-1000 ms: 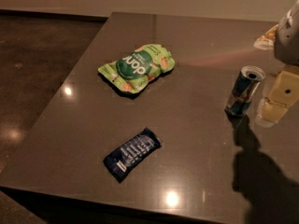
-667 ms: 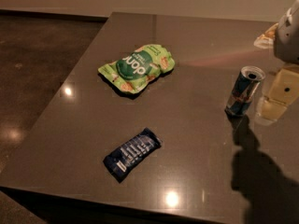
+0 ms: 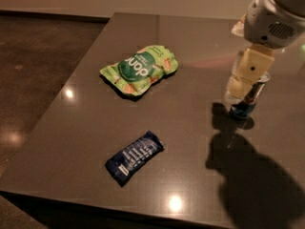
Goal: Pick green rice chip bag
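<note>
The green rice chip bag (image 3: 139,69) lies flat on the dark table (image 3: 81,128), left of the middle, with its dark green round label facing up. My gripper (image 3: 241,86) hangs from the white arm at the upper right, well to the right of the bag and above the table. It holds nothing that I can see. It stands in front of the drink can and is apart from the bag.
A blue-silver drink can (image 3: 244,109) stands at the right, partly hidden behind the gripper. A small dark blue wrapper (image 3: 135,157) lies near the table's front edge. The arm's shadow falls on the front right. The floor drops off at the left.
The arm has moved left and further into view, and now covers the upper part of the can. The bag and the wrapper have not moved.
</note>
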Robot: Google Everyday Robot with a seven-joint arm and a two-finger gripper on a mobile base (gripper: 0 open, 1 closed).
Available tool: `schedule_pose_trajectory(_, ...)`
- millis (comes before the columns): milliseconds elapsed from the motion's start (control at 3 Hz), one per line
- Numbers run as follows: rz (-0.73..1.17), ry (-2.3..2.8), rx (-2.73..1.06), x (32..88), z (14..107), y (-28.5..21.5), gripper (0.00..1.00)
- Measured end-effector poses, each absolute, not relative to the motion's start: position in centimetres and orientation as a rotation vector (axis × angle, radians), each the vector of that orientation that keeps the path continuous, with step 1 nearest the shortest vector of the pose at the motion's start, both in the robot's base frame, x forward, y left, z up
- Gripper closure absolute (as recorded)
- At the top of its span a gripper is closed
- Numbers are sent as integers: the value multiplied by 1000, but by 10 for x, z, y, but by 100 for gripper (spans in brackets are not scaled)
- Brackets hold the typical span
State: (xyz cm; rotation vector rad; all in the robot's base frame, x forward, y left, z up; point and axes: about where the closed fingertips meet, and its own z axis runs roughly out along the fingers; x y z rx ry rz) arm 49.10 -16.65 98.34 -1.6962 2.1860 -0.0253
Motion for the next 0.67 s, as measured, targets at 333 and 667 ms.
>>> schedule_pose_trajectory(333,-26,2194,-1656,524,978,-149,0)
schedule_pose_trajectory(667,-26,2220,-1601,559,963,-137,0)
